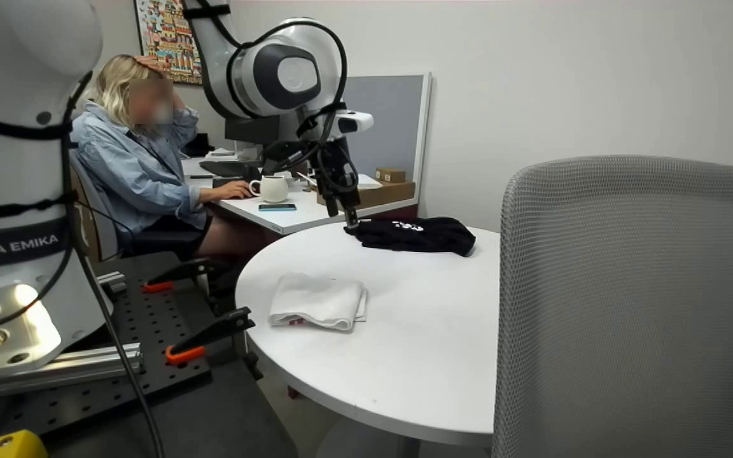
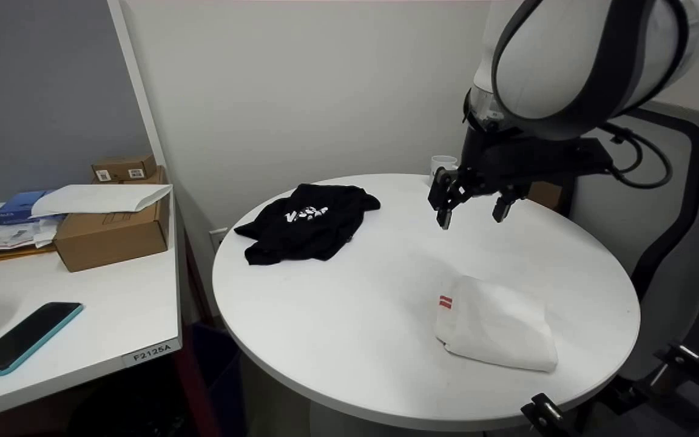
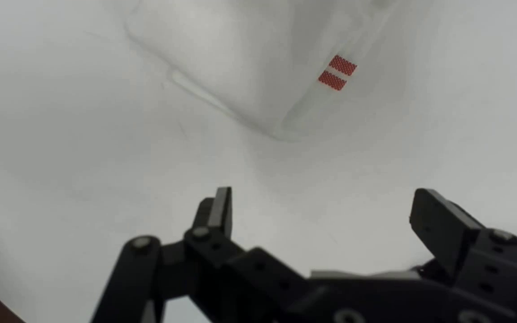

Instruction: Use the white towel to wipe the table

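Note:
The white towel (image 1: 319, 300) lies folded on the round white table (image 1: 430, 356), near its edge on the robot base's side. It also shows in an exterior view (image 2: 501, 325), with two small red stripes at one edge. In the wrist view the towel (image 3: 249, 58) is at the top, ahead of the fingertips. My gripper (image 2: 472, 217) hangs above the table, apart from the towel. In the wrist view my gripper (image 3: 323, 202) has its fingers spread wide with only bare tabletop between them. It also shows in an exterior view (image 1: 342, 216).
A black garment (image 2: 307, 227) with white print lies crumpled on the table. A white mug (image 2: 443, 162) stands at the table's far edge. A grey mesh chair (image 1: 634, 305) is close beside the table. A person (image 1: 137, 152) sits at a desk with a phone (image 1: 277, 207).

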Action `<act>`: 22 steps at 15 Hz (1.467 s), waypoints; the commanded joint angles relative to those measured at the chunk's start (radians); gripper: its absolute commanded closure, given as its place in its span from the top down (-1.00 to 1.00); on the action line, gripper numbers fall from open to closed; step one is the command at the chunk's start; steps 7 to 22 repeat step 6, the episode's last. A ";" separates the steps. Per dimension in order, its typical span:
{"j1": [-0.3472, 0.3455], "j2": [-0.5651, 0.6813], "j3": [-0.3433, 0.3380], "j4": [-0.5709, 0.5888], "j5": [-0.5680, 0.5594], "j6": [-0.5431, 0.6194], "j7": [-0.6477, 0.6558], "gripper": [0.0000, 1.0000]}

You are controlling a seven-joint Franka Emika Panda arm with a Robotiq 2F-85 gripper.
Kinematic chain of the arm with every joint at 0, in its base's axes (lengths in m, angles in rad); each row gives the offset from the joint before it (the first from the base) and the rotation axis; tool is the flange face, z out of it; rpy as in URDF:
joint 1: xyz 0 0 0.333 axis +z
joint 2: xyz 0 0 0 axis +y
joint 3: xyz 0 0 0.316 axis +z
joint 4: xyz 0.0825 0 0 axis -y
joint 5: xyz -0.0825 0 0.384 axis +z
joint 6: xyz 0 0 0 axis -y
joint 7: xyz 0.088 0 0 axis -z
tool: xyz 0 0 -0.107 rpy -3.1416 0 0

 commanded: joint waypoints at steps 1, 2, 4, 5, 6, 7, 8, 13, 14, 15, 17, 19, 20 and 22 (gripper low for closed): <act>0.053 -0.114 -0.129 0.047 -0.189 -0.149 0.175 1.00; 0.030 -0.039 -0.072 0.026 -0.101 -0.065 0.088 1.00; 0.036 -0.077 -0.109 0.045 -0.155 -0.112 0.136 1.00; 0.036 -0.090 -0.116 0.045 -0.158 -0.119 0.136 1.00; 0.036 -0.095 -0.117 0.045 -0.158 -0.121 0.137 1.00; 0.036 -0.095 -0.117 0.045 -0.158 -0.121 0.137 1.00; 0.036 -0.095 -0.117 0.045 -0.158 -0.121 0.137 1.00; 0.036 -0.095 -0.117 0.045 -0.158 -0.121 0.137 1.00; 0.036 -0.095 -0.117 0.045 -0.158 -0.121 0.137 1.00; 0.036 -0.095 -0.117 0.045 -0.158 -0.121 0.137 1.00; 0.036 -0.095 -0.117 0.045 -0.158 -0.121 0.137 1.00; 0.036 -0.095 -0.117 0.045 -0.158 -0.121 0.137 1.00; 0.036 -0.095 -0.117 0.045 -0.158 -0.121 0.137 1.00; 0.036 -0.095 -0.117 0.045 -0.158 -0.121 0.137 1.00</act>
